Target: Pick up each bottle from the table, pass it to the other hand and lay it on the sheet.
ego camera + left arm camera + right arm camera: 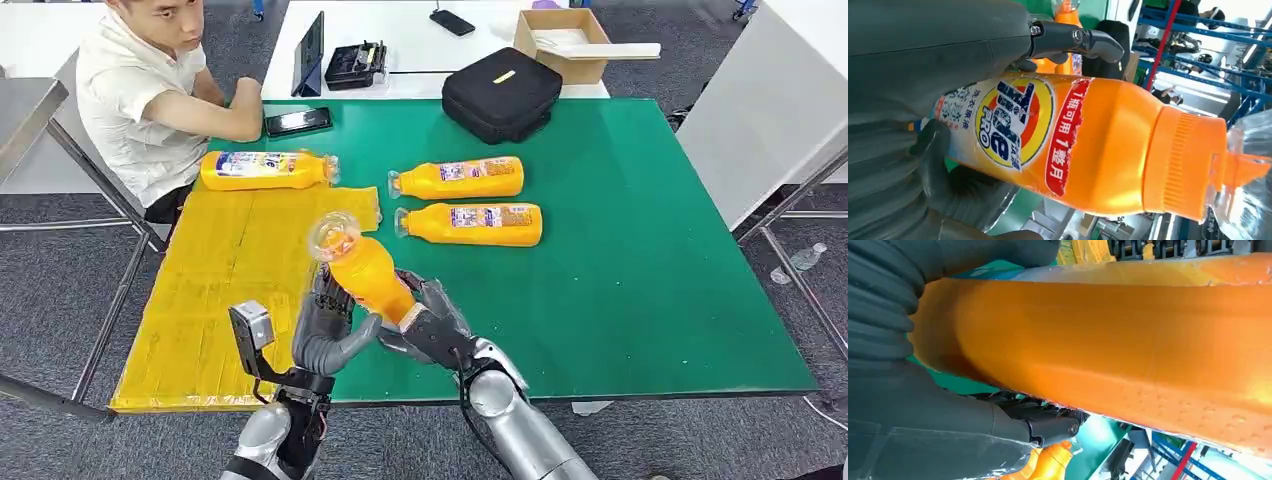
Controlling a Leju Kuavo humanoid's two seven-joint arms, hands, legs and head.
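Above table edge — bottle (pixel 368 275) tilted, cap up-left | both robot hands — left (pixel 325 325), right (pixel 435 325) — gripping it

We cannot tell which hand bears the held bottle's (pixel 366 272) weight: the left hand (pixel 325 328) and right hand (pixel 432 326) cover its lower body. In the left wrist view its clear cap (pixel 1248 175) runs off the edge. The right wrist view cuts off its cap end, label unseen.
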